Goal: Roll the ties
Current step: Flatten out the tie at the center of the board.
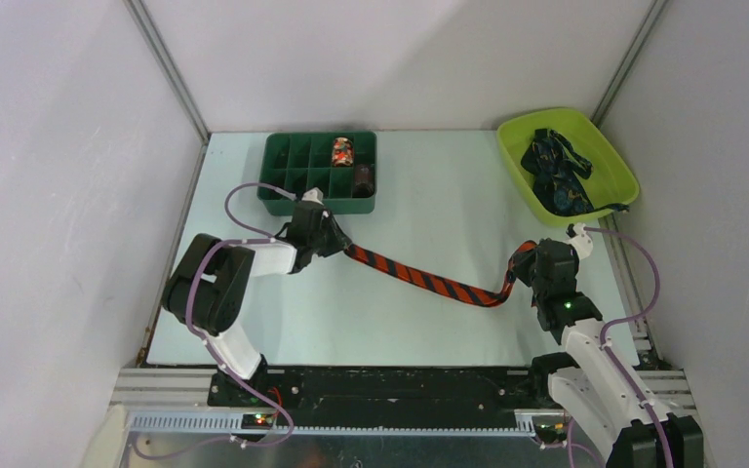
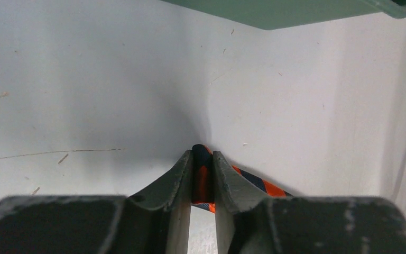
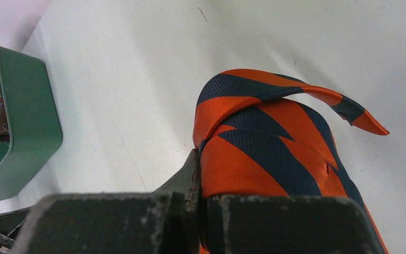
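A red-orange tie with dark diagonal stripes [image 1: 429,281] stretches across the white table from left to right. My left gripper [image 1: 336,239] holds its narrow left end: in the left wrist view the fingers [image 2: 227,177] press on the folded tie end [image 2: 203,177]. My right gripper [image 1: 532,261] is shut on the wide right end, whose fabric [image 3: 264,153] bulges over the fingers with its pointed tip curling right. A dark navy patterned tie [image 1: 556,171] lies heaped in the lime-green bin [image 1: 615,156].
A dark green compartment tray [image 1: 293,161] stands at the back left, just behind my left gripper, with a small roll [image 1: 342,151] and a dark item [image 1: 363,177] in its cells. Purple cables loop by both arms. Enclosure walls stand close on all sides.
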Robot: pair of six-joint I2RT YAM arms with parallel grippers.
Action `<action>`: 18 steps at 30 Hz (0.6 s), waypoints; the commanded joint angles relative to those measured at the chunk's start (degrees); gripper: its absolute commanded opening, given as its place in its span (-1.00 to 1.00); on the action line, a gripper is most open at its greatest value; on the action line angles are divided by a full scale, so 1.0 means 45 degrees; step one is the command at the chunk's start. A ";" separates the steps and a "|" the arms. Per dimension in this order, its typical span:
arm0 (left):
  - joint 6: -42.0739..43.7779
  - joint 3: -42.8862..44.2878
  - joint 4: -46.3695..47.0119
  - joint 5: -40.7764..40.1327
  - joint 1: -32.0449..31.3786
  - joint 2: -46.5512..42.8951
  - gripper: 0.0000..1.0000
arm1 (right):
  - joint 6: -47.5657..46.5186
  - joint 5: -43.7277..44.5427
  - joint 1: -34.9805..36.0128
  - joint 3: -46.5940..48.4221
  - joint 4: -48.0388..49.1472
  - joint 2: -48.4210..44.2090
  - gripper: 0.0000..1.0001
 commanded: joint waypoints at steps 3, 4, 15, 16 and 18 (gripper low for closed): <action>0.0312 -0.0360 -0.0696 0.0463 -0.0126 -0.0461 -0.66 | 0.0049 0.0033 -0.0051 0.0316 0.0398 0.0006 -1.00; 0.0358 -0.0411 -0.0595 0.0467 -0.0146 -0.0531 -0.71 | 0.0032 0.0030 -0.0036 0.0316 0.0397 0.0006 -1.00; 0.1217 -0.0893 0.2636 0.0459 -0.0140 -0.0791 -1.00 | -0.1725 0.0398 -0.0039 0.0305 0.1974 -0.0664 -1.00; 0.1277 -0.0906 0.2960 0.0483 -0.0140 -0.0848 -1.00 | -0.1880 0.0296 -0.0074 0.0283 0.2205 -0.0630 -1.00; 0.1454 -0.0912 0.3452 0.0524 -0.0140 -0.0954 -1.00 | -0.2430 0.0034 -0.0113 0.0277 0.2890 -0.0479 -1.00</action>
